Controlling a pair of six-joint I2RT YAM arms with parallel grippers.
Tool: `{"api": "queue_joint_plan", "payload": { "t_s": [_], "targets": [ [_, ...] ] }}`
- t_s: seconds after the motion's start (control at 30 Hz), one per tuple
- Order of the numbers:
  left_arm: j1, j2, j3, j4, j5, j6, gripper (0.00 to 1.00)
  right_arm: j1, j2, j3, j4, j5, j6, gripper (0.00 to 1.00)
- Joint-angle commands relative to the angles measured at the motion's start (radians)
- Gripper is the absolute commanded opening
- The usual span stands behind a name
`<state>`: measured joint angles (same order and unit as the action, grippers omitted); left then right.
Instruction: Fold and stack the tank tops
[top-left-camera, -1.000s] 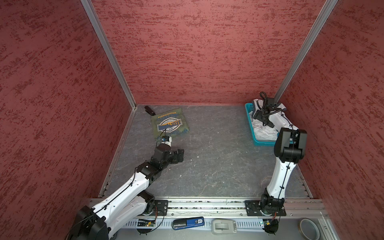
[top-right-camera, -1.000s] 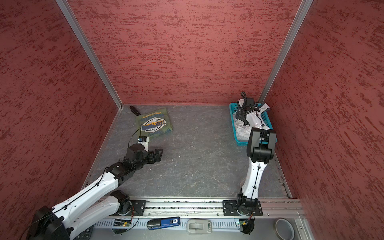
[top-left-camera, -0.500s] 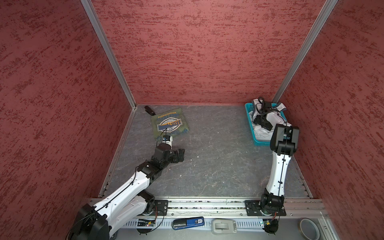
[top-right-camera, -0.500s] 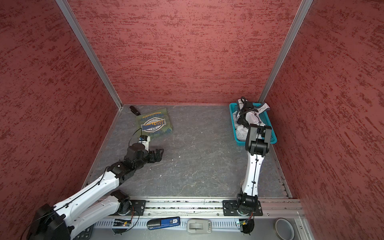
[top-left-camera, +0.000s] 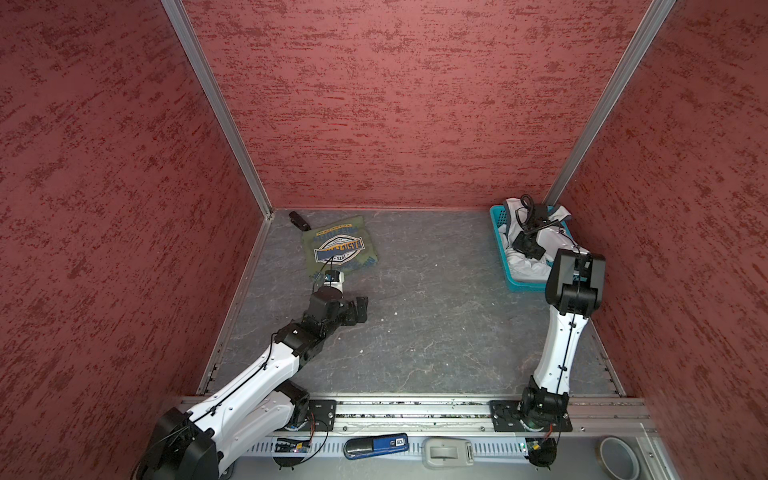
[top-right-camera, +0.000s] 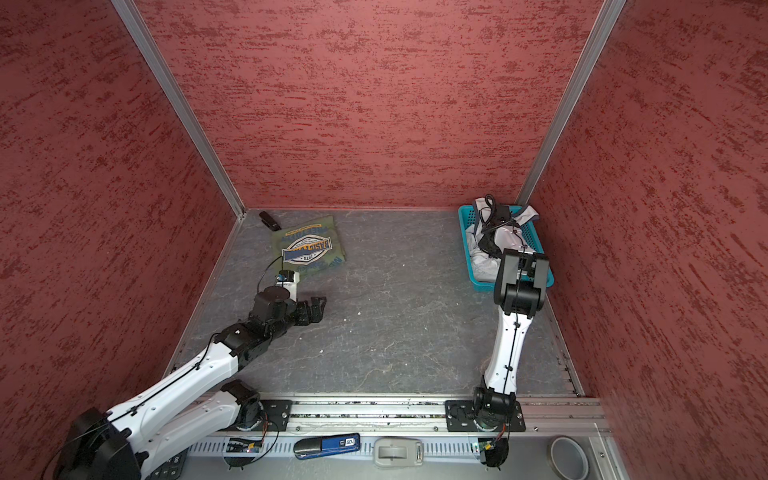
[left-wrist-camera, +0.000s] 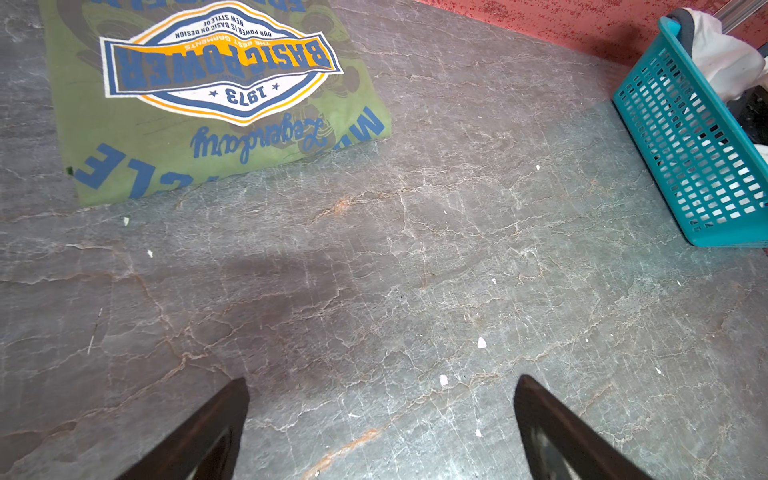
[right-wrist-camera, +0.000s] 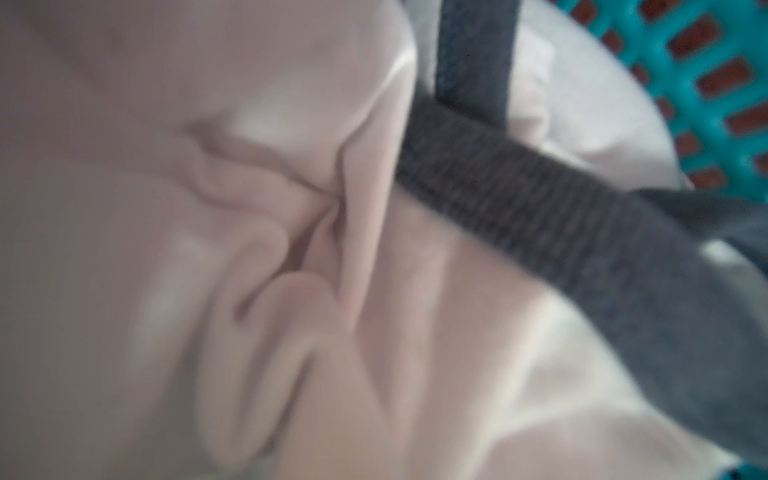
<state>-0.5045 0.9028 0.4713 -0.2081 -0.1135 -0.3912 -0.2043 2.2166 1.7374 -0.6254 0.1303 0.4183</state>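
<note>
The left hand (top-left-camera: 360, 309) is open wide. Its two dark fingers (left-wrist-camera: 208, 432) stand far apart over the bare grey desk (left-wrist-camera: 415, 270). It holds nothing and touches nothing. The green tank top (top-left-camera: 340, 249) lies folded flat on the desk. It is ahead of this hand and off to its side, near but not touching. Its blue and yellow badge faces up.

The right hand (top-left-camera: 528, 246) is down inside the turquoise basket (top-left-camera: 500, 245), pushed into the white tank top (top-left-camera: 525, 272). In the right wrist view, white cloth fills almost everything. It is bunched in soft folds right by the hand, with a grey trim band (right-wrist-camera: 519, 174) running across it. The fingers do not show. I cannot tell if this hand is open or closed, or if it has hold of the cloth. The basket is well apart from the left hand.
</note>
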Motion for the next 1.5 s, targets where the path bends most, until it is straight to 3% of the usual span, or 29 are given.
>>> {"api": "queue_joint_plan", "payload": {
  "t_s": [0.0, 0.33, 0.53, 0.77, 1.0, 1.03, 1.07, 1.1, 1.13, 1.17, 1.3, 1.47],
  "targets": [
    [0.003, -0.017, 0.006, 0.009, -0.012, 0.011, 1.00, 0.026, -0.148, -0.060, 0.079, -0.029, 0.008, 0.03],
    [0.003, -0.010, 0.003, 0.010, -0.015, 0.008, 1.00, 0.147, -0.494, -0.193, 0.140, 0.135, 0.000, 0.00],
    [0.001, -0.002, 0.002, 0.012, -0.026, 0.010, 1.00, 0.228, -0.687, -0.159, 0.125, 0.125, 0.008, 0.00],
    [0.001, -0.014, -0.003, 0.016, -0.047, 0.011, 1.00, 0.446, -0.794, -0.077, 0.079, 0.036, -0.072, 0.00],
    [0.002, -0.029, -0.016, 0.022, -0.069, 0.007, 1.00, 0.694, -0.805, -0.324, 0.093, -0.022, -0.096, 0.05],
    [0.001, -0.028, -0.017, 0.024, -0.069, 0.008, 1.00, 0.724, -0.803, -0.383, 0.107, -0.045, -0.096, 0.09],
    [0.001, -0.023, -0.015, 0.028, -0.068, 0.009, 1.00, 0.744, -0.795, -0.441, 0.115, -0.082, -0.094, 0.21],
    [0.002, -0.015, -0.013, 0.030, -0.062, 0.009, 1.00, 0.754, -0.781, -0.482, 0.106, -0.109, -0.085, 0.36],
    [0.003, -0.005, -0.008, 0.029, -0.054, 0.008, 1.00, 0.757, -0.769, -0.525, 0.086, -0.115, -0.065, 0.59],
    [0.003, 0.005, -0.002, 0.024, -0.046, 0.006, 1.00, 0.759, -0.745, -0.568, 0.068, -0.108, -0.052, 0.71],
    [0.004, 0.057, 0.020, 0.020, 0.047, -0.044, 1.00, 0.753, -0.808, -0.716, 0.037, -0.026, -0.011, 0.86],
    [-0.045, 0.230, 0.152, -0.068, 0.132, -0.149, 0.99, 0.721, -0.939, -0.800, 0.106, -0.098, 0.023, 0.87]
  ]
}}
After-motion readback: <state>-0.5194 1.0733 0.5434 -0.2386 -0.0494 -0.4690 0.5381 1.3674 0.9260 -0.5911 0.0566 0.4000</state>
